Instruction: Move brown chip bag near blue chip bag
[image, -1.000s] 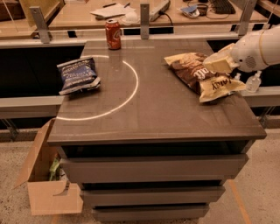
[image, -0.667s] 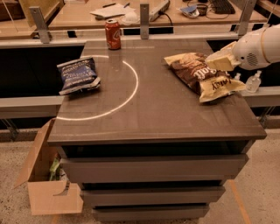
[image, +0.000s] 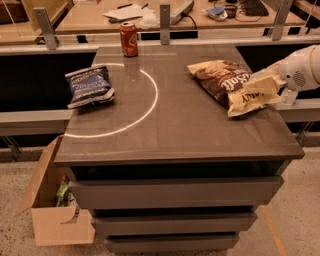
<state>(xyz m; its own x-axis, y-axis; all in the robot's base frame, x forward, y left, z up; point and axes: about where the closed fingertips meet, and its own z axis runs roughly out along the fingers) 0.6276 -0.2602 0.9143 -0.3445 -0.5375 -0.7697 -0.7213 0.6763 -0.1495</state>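
Note:
The brown chip bag (image: 225, 82) lies on the right side of the grey table top (image: 175, 130), dark brown with tan ends and white lettering. The blue chip bag (image: 89, 86) lies at the table's left side, well apart from it, by a white arc painted on the top. My gripper (image: 264, 84) comes in from the right edge on a white arm (image: 300, 70) and sits over the brown bag's near right end, not yet touching it.
A red soda can (image: 129, 39) stands at the table's back edge, left of centre. An open cardboard box (image: 52, 205) sits on the floor at the table's left front. Desks with metal posts (image: 165, 22) and clutter stand behind. The table has drawers below.
My arm and gripper have moved slightly down and right above the brown bag's right end. The bags and the can have kept their places.

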